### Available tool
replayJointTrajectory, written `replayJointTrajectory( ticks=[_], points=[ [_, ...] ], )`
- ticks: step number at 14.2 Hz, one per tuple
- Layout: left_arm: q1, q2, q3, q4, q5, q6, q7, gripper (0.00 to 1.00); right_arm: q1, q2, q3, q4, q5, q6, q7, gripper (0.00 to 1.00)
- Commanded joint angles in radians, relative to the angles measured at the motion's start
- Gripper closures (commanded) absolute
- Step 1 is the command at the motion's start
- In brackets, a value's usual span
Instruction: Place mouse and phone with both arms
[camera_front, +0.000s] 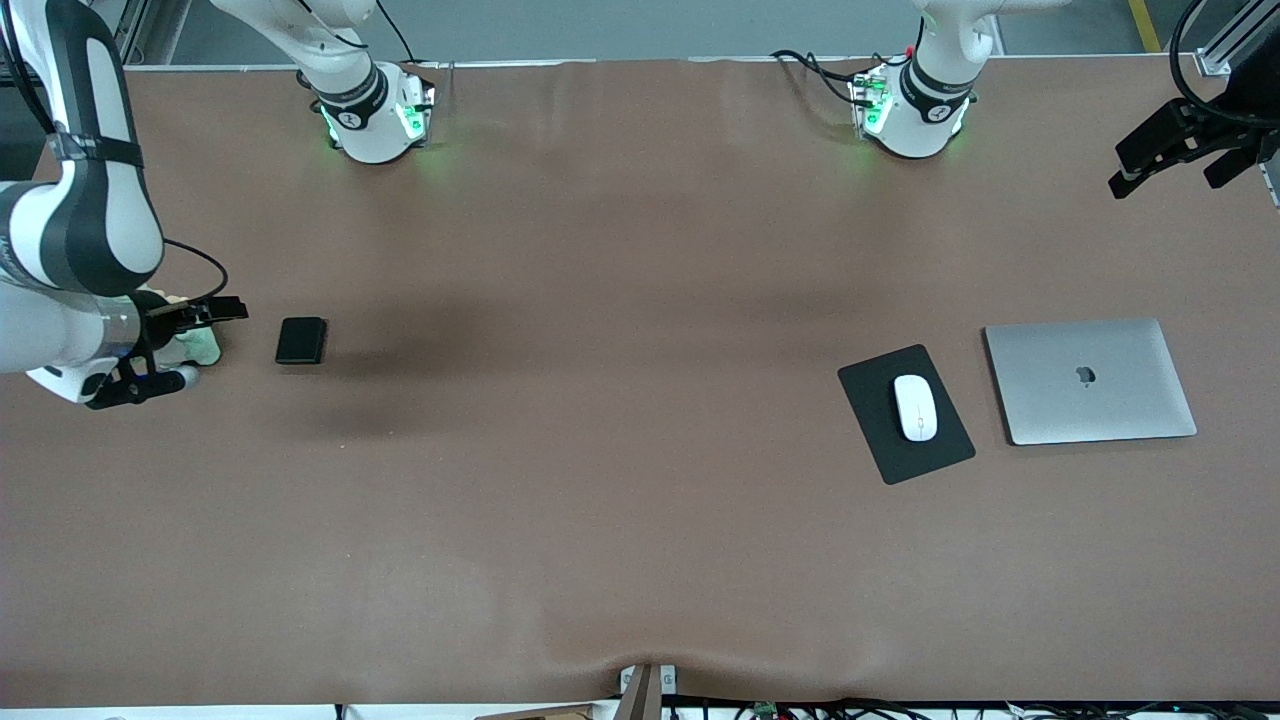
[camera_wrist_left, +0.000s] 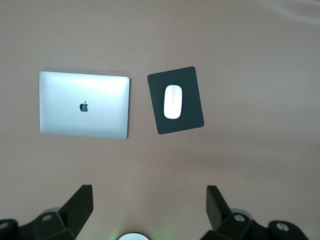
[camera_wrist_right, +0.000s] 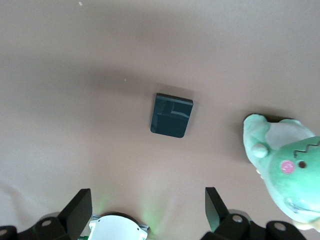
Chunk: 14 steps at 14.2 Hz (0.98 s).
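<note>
Risks first, as we read them. Phone (camera_front: 301, 340) lies flat on the worktop (camera_front: 600, 500) toward the right arm's end, well apart from the mouse (camera_front: 915, 407), which sits on a black pad (camera_front: 905, 413) just beside a closed silver laptop (camera_front: 1089, 380) toward the left arm's end. In the front view the laptop is at approx 3 o'clock from the pad; a green plush toy (camera_wrist_right: 287, 170) is at approx 9 o'clock from the phone.

Right tool (camera_front: 170, 345) is up over the worktop near the toy, fingers spread, nothing held. Left tool (camera_front: 1180, 150) hangs over the worktop's edge at its own end, also spread and empty, w/ mouse and laptop in its wrist view.

What we think could go wrong:
- Phone is a thin slab lying flat, so fingers may skid off its edges or just push it along.
- Right arm is close to the toy; a descent could snag or drag it.
- Mouse is glossy and rounded, so it may squirt out of a pinch, and the pad may shift under it.
- Left tool could clip the laptop on approach.
</note>
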Motion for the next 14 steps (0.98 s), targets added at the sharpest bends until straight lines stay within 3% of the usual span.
replayJointTrajectory(
  ticks=[1,6,11,14],
  points=[
    [0.001,-0.012,-0.002,-0.002,-0.014,0.006,0.020,0.00,-0.003,0.031,-0.003,0.142,0.021,-0.131,-0.001,0.00],
    [-0.001,-0.012,-0.002,-0.002,-0.008,0.005,0.013,0.00,0.043,0.025,-0.007,0.308,-0.025,-0.245,0.002,0.00],
    [0.002,-0.006,-0.002,0.007,-0.003,-0.001,0.013,0.00,0.011,0.020,0.005,0.434,0.100,-0.389,-0.013,0.00],
    [0.002,-0.004,-0.002,0.012,-0.002,-0.012,0.012,0.00,0.066,-0.032,-0.001,0.445,0.085,-0.397,-0.001,0.00]
  ],
)
